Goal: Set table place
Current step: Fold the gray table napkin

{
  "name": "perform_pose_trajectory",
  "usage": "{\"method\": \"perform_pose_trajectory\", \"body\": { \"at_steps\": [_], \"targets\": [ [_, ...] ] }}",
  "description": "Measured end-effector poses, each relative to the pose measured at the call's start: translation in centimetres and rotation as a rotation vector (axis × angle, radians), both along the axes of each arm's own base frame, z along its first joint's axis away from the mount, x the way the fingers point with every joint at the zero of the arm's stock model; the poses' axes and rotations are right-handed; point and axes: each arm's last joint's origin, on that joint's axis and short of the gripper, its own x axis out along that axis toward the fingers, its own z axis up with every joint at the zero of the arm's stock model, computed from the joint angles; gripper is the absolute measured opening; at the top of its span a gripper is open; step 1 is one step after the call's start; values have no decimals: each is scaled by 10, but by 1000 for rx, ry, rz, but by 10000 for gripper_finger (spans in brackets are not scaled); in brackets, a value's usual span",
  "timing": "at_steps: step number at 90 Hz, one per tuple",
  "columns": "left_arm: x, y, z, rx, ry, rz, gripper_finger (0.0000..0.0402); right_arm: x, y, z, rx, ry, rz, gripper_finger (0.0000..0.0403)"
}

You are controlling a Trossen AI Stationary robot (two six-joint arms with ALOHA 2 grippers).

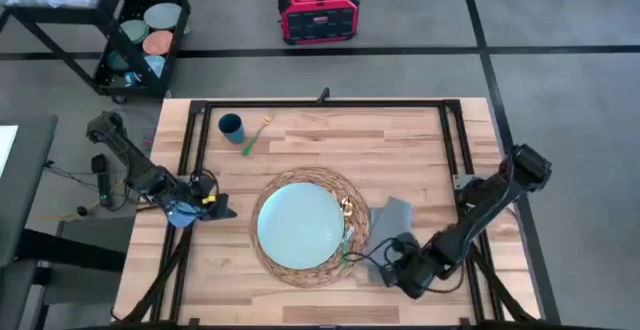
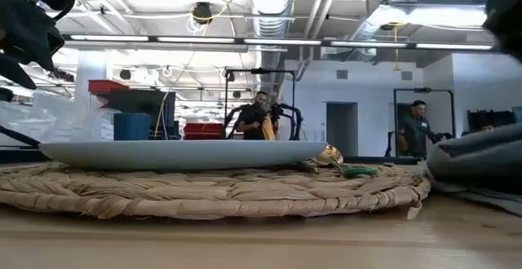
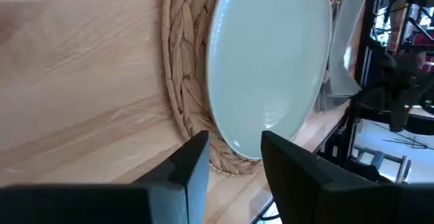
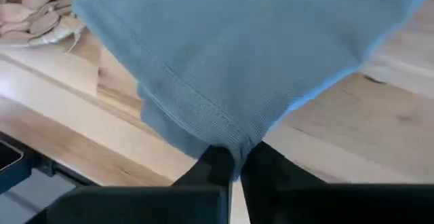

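Napkin (image 4: 230,68) in right end effector (image 4: 234,166)

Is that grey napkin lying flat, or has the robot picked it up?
Partly lifted. The right gripper is shut on the napkin at one corner; the cloth drapes from its fingers beside the woven mat.

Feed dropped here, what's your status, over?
Right gripper shut on napkin beside mat. Left gripper open, left of plate. Cup far off.
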Motion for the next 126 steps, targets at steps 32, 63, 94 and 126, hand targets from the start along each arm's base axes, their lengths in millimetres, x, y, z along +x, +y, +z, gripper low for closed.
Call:
{"method": "perform_pose_trajectory", "body": {
  "at_steps": [32,63,94,126],
  "targets": [
    [5,-6,-6,10,67,-31,119,-32,28,3,3,-32,-47,17],
    [8,-10,-5,-15,60,-66,119,-40,42,6,50,-83,23,64],
    [8,-10,-5,-11,54,-56,119,-39,45,16,38,-160,-7,97],
    [8,-7,-5,97,29,-53,119,-7,-96,56,-390,84,-86,98]
  ]
}}
